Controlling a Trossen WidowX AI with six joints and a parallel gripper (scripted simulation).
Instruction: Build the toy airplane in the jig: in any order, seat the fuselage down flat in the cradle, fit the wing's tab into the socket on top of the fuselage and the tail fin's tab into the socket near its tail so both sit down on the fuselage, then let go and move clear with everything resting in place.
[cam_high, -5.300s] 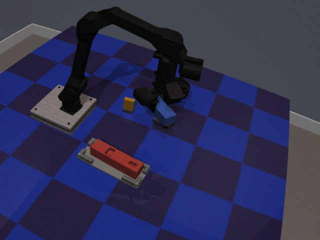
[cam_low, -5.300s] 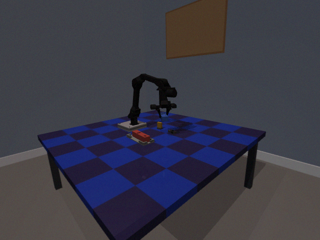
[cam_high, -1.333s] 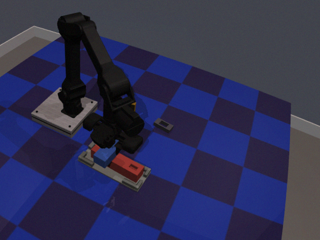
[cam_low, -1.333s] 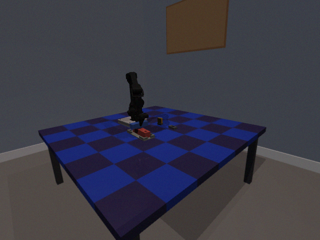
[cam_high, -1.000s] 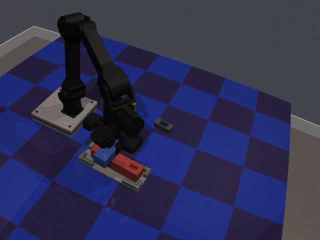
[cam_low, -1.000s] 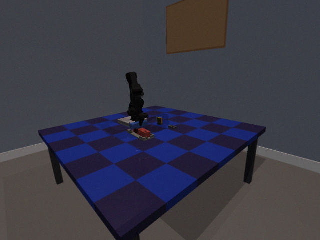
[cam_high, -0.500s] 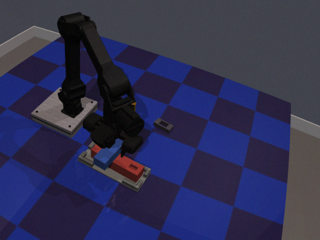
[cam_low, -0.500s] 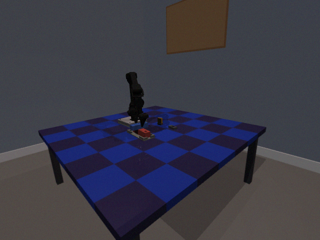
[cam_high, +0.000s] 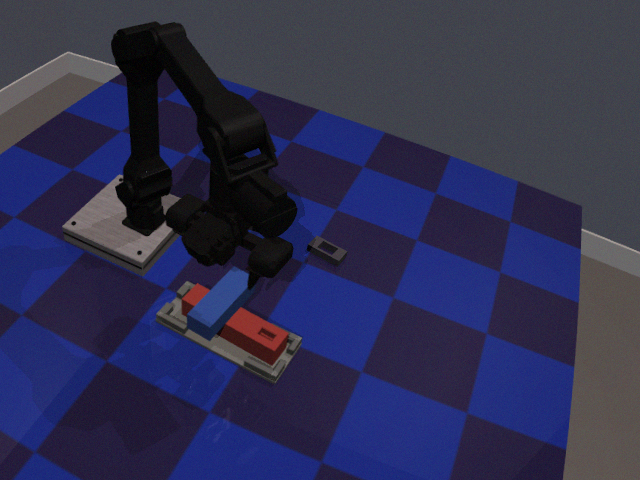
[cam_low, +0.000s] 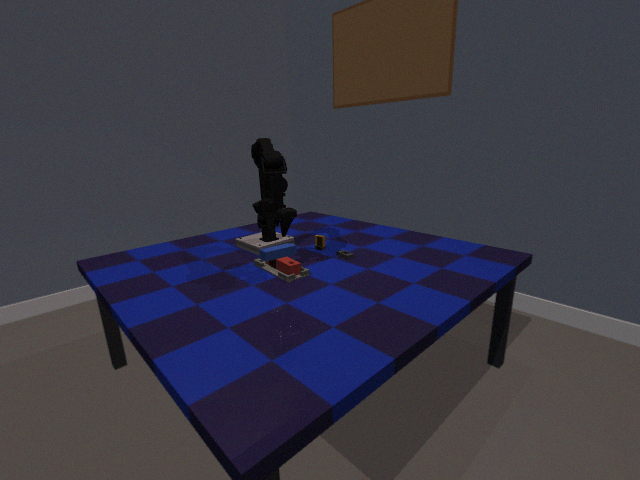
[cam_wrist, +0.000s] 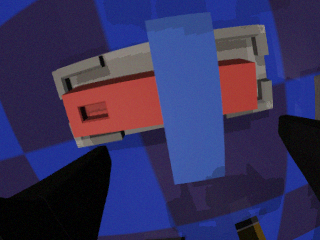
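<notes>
Fingers, black and tapered, parted and empty, with the long blue rectangular wing block lying crosswise upon the red fuselage block, the yellow upright piece standing apart on the bench, towards which the next reach presumably turns

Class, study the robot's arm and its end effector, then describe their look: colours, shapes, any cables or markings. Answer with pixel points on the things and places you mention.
The arm (cam_high: 142, 118) (cam_low: 269, 180) is black throughout, with chunky rounded joints and straight links. Its end effector (cam_high: 227, 281) (cam_wrist: 198, 140) is black too, with two fingers that taper towards blunt tips. No cables or markings can be made out in the dim light.
</notes>
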